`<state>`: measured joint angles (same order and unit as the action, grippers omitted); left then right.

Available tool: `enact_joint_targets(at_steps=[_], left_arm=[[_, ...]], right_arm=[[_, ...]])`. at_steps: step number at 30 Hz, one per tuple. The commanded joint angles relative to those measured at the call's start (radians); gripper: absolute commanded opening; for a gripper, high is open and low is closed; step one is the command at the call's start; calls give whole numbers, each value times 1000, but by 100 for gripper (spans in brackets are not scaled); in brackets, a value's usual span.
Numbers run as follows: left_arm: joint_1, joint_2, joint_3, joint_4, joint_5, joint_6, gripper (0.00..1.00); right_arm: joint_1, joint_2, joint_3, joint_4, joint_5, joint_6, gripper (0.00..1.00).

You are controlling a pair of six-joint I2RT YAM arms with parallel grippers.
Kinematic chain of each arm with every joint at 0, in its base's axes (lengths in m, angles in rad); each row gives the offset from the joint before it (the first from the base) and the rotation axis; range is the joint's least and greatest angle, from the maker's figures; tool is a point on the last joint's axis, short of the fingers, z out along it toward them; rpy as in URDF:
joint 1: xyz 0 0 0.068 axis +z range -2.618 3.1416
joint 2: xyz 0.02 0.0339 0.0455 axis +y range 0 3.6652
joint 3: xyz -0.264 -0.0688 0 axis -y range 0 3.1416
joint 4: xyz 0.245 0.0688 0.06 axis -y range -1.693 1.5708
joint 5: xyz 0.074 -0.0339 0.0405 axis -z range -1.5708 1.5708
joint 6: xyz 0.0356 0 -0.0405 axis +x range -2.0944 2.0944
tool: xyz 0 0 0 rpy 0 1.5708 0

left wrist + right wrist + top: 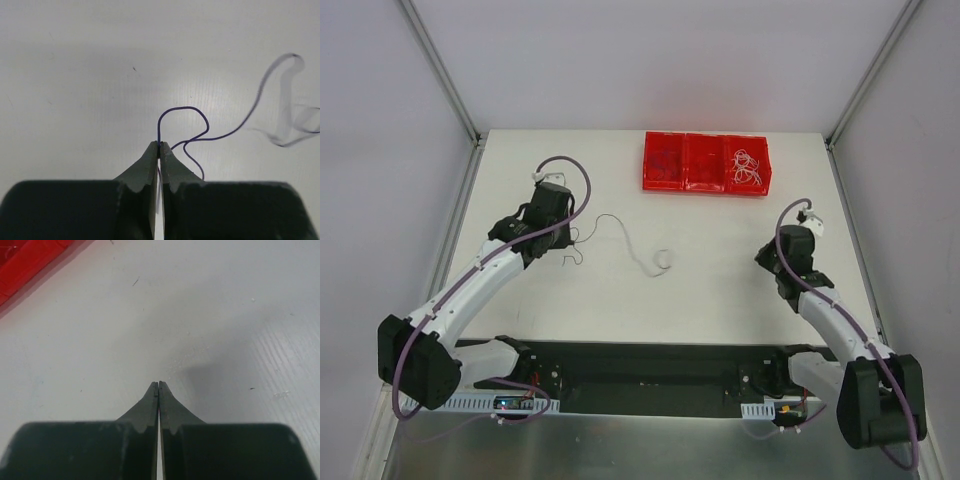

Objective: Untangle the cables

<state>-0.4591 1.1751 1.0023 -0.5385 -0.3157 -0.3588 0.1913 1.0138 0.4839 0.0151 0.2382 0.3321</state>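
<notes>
My left gripper (160, 145) is shut on a thin dark purple-blue cable (185, 112) at its fingertips. The cable loops above the tips and trails off to the right, where it blurs. In the top view the left gripper (566, 236) is at the table's left and the dark cable (611, 218) runs right from it. A small blurred loop shows at the dark cable's far end. My right gripper (158, 384) is shut and empty over bare table; it also shows in the top view (765, 257). No loose red cable is visible.
A red three-compartment bin (706, 186) stands at the back centre, with white strands (748, 166) in its right compartment and faint strands in the others. Its corner shows in the right wrist view (25, 262). Grey walls enclose the table.
</notes>
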Motion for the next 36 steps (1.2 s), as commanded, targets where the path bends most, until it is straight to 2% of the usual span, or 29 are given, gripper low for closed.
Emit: enact_joint_targets(at_steps=[1, 4, 7, 11, 13, 15, 19, 22, 25, 27, 31, 36], left_arm=[[16, 46, -42, -32, 140, -51, 0], [17, 115, -59, -32, 228, -66, 0], [19, 167, -59, -31, 312, -80, 0], [19, 170, -45, -26, 400, -62, 0], [19, 138, -51, -5, 441, -39, 0], [19, 98, -51, 17, 484, -14, 0], [19, 23, -47, 46, 546, 21, 0], [19, -12, -42, 60, 558, 30, 0], [19, -20, -27, 60, 572, 35, 0], [19, -23, -21, 61, 584, 35, 0], [19, -26, -16, 63, 596, 41, 0], [19, -38, -25, 71, 612, 37, 0]], right_arm=[[-93, 18, -21, 158, -209, 113, 1], [-131, 49, -1, 174, -265, 101, 1], [-116, 100, 62, 174, -384, -6, 1], [-21, 227, 194, 143, -607, -169, 24], [35, 287, 231, 163, -690, -185, 42], [83, 362, 277, 184, -782, -160, 53], [213, 544, 369, 273, -904, 29, 63], [283, 632, 400, 434, -954, 252, 70], [327, 689, 401, 601, -967, 448, 73], [355, 723, 406, 637, -939, 546, 75], [411, 822, 435, 741, -930, 746, 75], [467, 890, 485, 746, -858, 832, 71]])
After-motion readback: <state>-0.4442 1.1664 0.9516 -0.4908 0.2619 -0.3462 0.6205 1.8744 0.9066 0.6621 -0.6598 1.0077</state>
